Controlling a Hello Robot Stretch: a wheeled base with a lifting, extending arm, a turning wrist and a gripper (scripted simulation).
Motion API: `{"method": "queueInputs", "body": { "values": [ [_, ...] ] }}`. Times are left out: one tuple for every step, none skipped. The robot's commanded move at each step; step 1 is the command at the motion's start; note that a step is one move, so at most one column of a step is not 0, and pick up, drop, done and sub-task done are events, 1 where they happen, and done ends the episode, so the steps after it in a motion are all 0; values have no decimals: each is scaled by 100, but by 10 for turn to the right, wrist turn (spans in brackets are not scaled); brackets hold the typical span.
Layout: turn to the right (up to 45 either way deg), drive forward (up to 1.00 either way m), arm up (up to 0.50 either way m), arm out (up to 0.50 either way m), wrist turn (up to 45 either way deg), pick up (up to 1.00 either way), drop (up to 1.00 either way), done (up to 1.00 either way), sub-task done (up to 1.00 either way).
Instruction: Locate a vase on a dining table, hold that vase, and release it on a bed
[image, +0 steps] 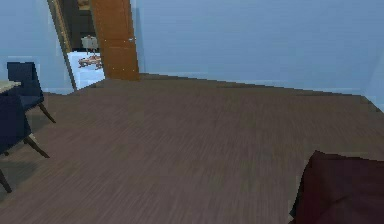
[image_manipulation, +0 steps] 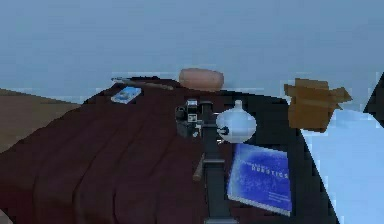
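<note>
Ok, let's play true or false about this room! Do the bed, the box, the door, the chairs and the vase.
1. A blue book lies on the dark red bed. True.
2. The cardboard box has its top taped flat. False: its flaps stand up, and it sits on the bed.
3. The wooden door in the forward view stands open. True.
4. The chairs by the forward view's left edge are red. False: they are dark blue.
5. A round white vase shows close to the gripper, over the bed. True, though I cannot tell whether the gripper holds it.
</note>
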Motion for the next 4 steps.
{"method": "queueInputs", "body": {
  "values": [
    [0,0,0,0,0,0,100,0,0],
    [0,0,10,0,0,0,0,0,0],
    [0,0,0,-8,0,0,0,0,0],
    [0,0,0,0,0,0,0,100,0]
  ]
}}
